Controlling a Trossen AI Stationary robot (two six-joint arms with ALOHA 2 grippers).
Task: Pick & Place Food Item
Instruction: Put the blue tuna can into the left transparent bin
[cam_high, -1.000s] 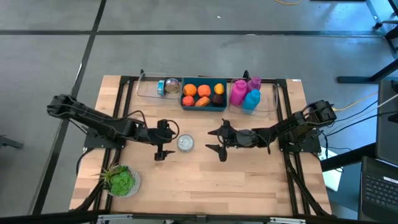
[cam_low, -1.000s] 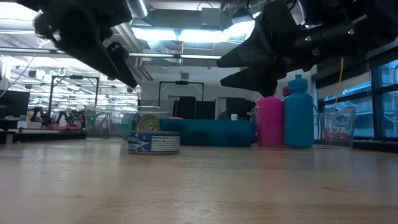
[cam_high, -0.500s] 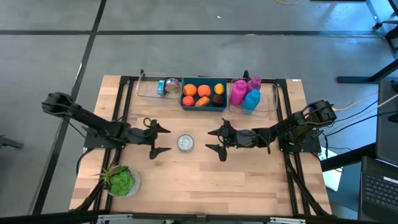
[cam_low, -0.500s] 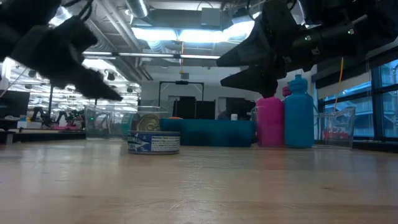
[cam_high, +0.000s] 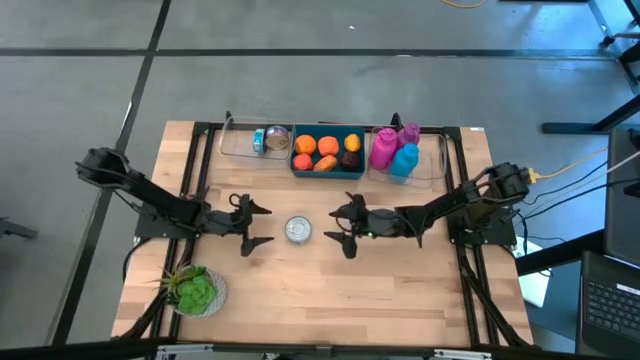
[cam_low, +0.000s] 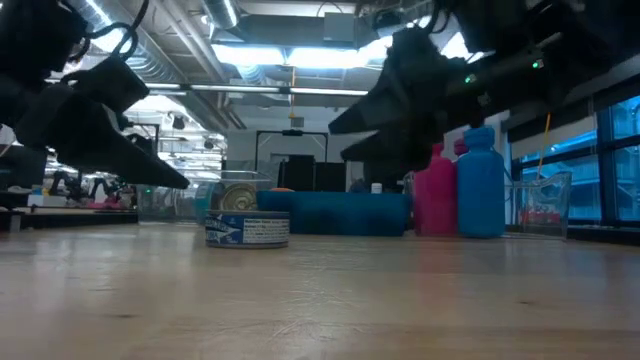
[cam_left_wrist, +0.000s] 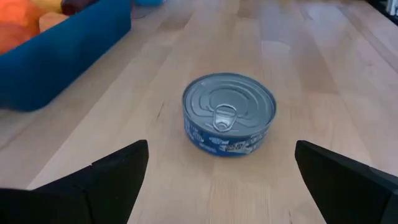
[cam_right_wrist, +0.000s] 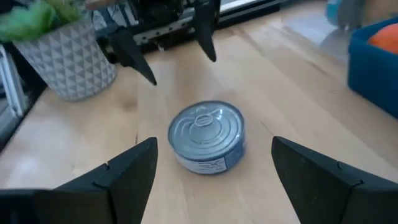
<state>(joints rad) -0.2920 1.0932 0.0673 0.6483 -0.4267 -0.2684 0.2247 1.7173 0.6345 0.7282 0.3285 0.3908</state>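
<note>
A flat blue-labelled tin can (cam_high: 297, 230) with a ring-pull lid stands on its base on the wooden table, between my two grippers. My left gripper (cam_high: 262, 225) is open just left of the can, its fingers pointing at the can (cam_left_wrist: 229, 121), nothing between them. My right gripper (cam_high: 338, 226) is open just right of the can (cam_right_wrist: 208, 137), also pointing at it. In the low view the can (cam_low: 247, 229) stands apart from both grippers, which hang above the table.
At the far edge stand a blue bin (cam_high: 327, 168) of orange and dark fruit, a clear tray (cam_high: 240, 145) holding another can (cam_high: 272, 140), and a pink bottle (cam_high: 383, 148) and a blue bottle (cam_high: 404, 160). A potted green plant (cam_high: 196, 291) stands near left.
My left gripper has sunk, drawn back a little toward the table's left edge and tipped from pointing steeply down to a shallower downward slant, staying open. My right gripper has edged slightly toward the can. The can has not moved.
</note>
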